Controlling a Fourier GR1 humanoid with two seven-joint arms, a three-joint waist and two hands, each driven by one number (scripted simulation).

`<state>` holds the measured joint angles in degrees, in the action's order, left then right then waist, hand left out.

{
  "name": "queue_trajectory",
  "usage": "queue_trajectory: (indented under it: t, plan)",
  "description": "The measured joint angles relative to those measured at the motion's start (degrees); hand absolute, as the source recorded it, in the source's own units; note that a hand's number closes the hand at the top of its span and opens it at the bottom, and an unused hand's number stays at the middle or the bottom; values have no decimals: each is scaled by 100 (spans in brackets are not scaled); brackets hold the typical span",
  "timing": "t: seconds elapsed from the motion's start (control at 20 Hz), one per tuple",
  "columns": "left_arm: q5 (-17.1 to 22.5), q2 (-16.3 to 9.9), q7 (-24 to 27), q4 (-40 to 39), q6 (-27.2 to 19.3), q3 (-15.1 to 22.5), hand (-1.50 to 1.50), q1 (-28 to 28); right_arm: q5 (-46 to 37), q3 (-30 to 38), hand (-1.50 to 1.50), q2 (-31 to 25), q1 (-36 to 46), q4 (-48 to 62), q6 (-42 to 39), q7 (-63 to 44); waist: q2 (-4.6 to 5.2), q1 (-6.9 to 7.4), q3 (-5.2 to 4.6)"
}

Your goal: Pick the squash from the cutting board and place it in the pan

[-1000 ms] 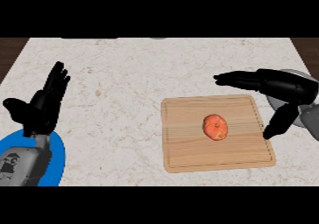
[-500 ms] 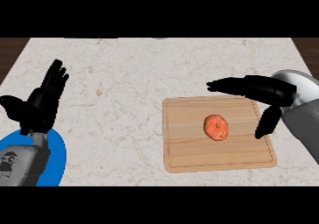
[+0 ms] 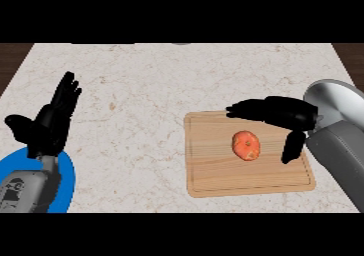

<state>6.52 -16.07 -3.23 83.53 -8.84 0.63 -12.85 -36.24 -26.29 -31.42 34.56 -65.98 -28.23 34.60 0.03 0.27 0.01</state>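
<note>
Right hand over cutting board's far right corner, fingers spread toward left, thumb hanging down just right of squash; nothing held. Squash, orange, lies on board slightly right of board's centre, apart from fingers. Board sits at surface's near right part. Grey pan at surface's right edge, partly hidden behind right forearm. Left hand open, fingers up, resting near surface's left edge, above blue plate at near left corner. No readable writing.
</note>
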Motion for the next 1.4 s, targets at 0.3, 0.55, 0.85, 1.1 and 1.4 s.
queue_trajectory:
  t: [0.3,0.55,0.85,1.1,1.4]
  plan:
    - [-125,108,87,-126,31,-52,0,-29,-708,-132,-150,180,82,75,107,-127,1,0,-2]
    - [-138,130,-7,-67,124,-147,0,-42,-1292,-117,-150,321,64,245,196,-101,-1,-1,-1]
    - [-201,201,-62,-41,193,-255,0,-67,-1822,-17,-150,535,-113,318,206,-18,-1,-10,-1]
    - [-269,228,-109,-122,255,-344,0,-214,-2262,79,-150,802,-73,625,350,86,2,-4,-1]
    - [-320,258,-219,87,331,-403,0,-92,-2768,140,-150,1107,-70,914,421,68,-1,2,0]
